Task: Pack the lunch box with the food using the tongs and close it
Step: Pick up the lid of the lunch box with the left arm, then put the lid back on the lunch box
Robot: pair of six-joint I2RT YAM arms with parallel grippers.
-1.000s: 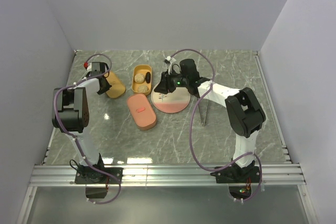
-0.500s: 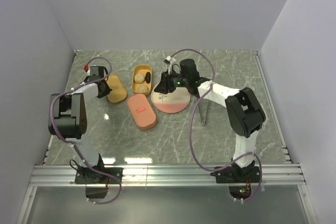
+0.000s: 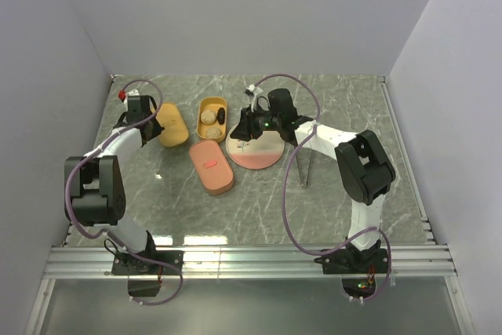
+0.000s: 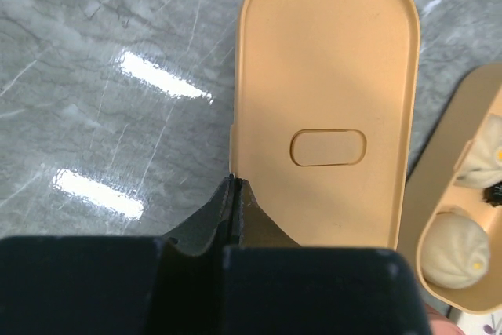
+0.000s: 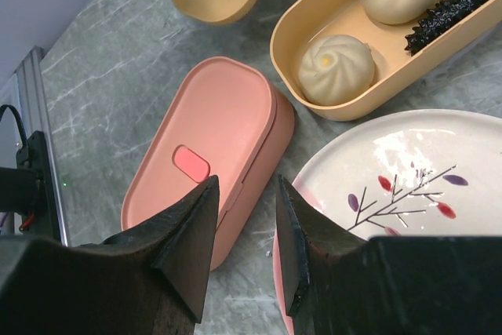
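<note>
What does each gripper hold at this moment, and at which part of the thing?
The left gripper pinches the beige lid at its rim, on one long side. The right gripper is open and holds nothing.

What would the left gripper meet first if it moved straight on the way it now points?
The yellow lid. The shut left gripper has its tips right at the lid's near edge and already holds it, so it would carry the lid along.
</note>
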